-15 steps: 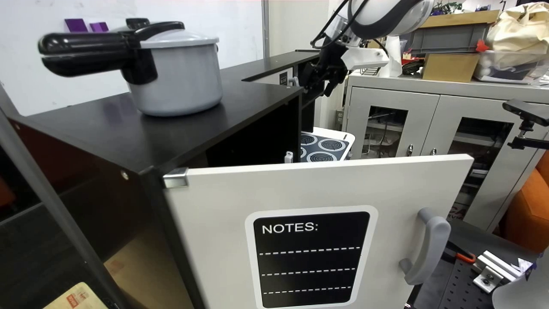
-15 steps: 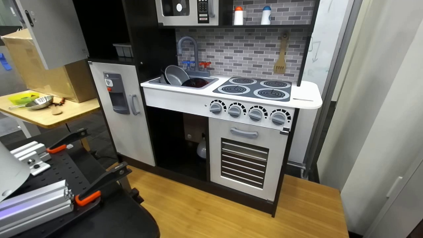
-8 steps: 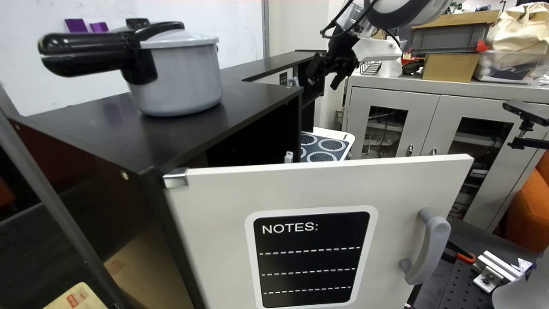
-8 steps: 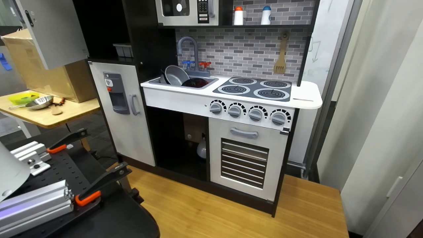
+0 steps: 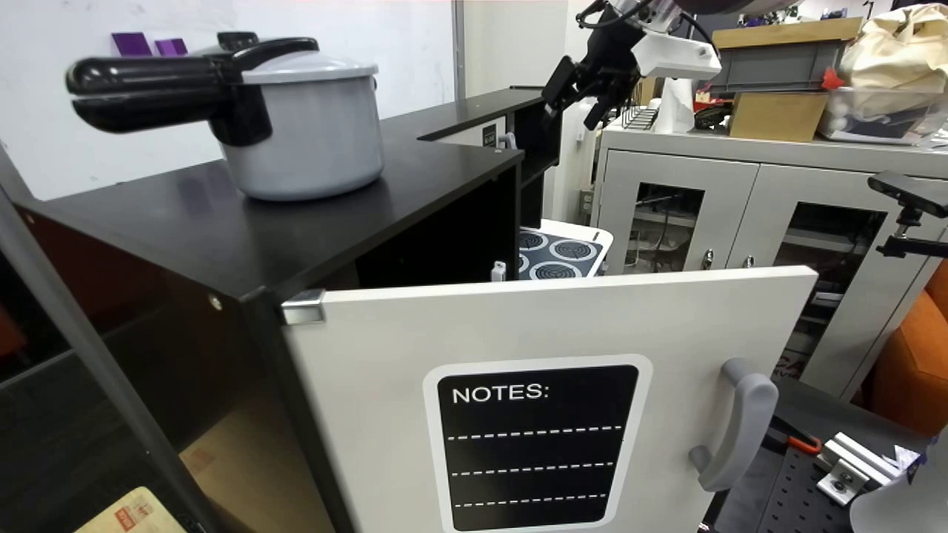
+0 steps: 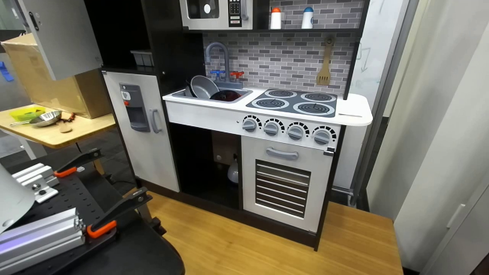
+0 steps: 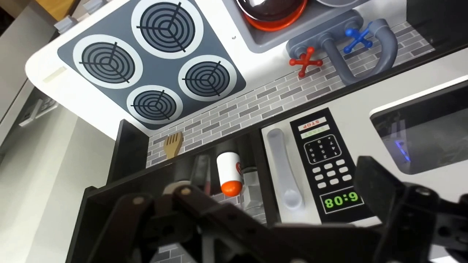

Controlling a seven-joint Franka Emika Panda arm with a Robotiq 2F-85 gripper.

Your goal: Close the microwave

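The white toy microwave [image 6: 223, 24] is at the top of an exterior view, its door looking flush with the black frame. In the wrist view the microwave [image 7: 360, 109] appears upside down, with its grey handle [image 7: 284, 166] and black keypad panel [image 7: 325, 157]. My gripper [image 5: 572, 118] is in an exterior view, raised in front of the microwave front [image 5: 474, 135] and apart from it. Its jaws stand spread with nothing between them. In the wrist view a dark finger [image 7: 376, 188] overlaps the keypad's edge; the gripper's body hides the microwave's lower part in that picture.
A grey pot [image 5: 304, 133] stands on the black cabinet top. A white NOTES door [image 5: 548, 318] stands swung open. Shakers [image 6: 276, 19] sit on the shelf beside the microwave. The faucet [image 6: 219, 47] and stove [image 6: 294, 102] are below.
My gripper has drawn back from the microwave front, moving up and to the right in an exterior view. The microwave and the other objects look unmoved.
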